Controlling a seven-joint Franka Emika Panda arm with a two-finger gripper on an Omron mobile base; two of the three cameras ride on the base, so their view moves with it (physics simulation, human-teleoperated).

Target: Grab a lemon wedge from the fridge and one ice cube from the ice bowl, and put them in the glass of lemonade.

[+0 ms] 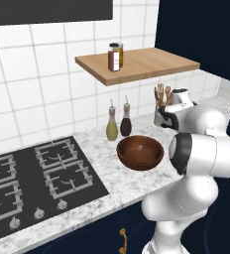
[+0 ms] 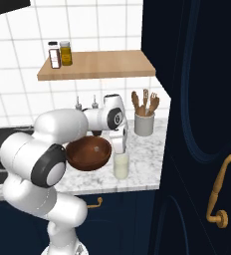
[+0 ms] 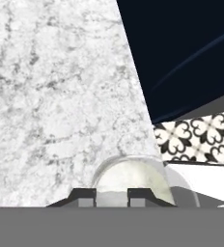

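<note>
A white robot arm reaches over a marble tabletop (image 2: 147, 154). Its fingers (image 2: 120, 147) point straight down, poised directly above the glass of lemonade (image 2: 121, 166), seemingly to drop something in. They stand narrowly apart; whether they pinch anything cannot be told. The wooden ice bowl (image 2: 88, 152) sits just beside the glass, at its nine o'clock.

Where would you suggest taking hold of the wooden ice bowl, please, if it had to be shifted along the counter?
I would probably pinch the ice bowl at its rim, coming straight down from above on the front edge nearest the counter's lip. The bowl is wide and round, likely too broad to span, and its rim is thin. Oil bottles stand behind it and the glass of lemonade beside it, so the front looks freest.
</note>
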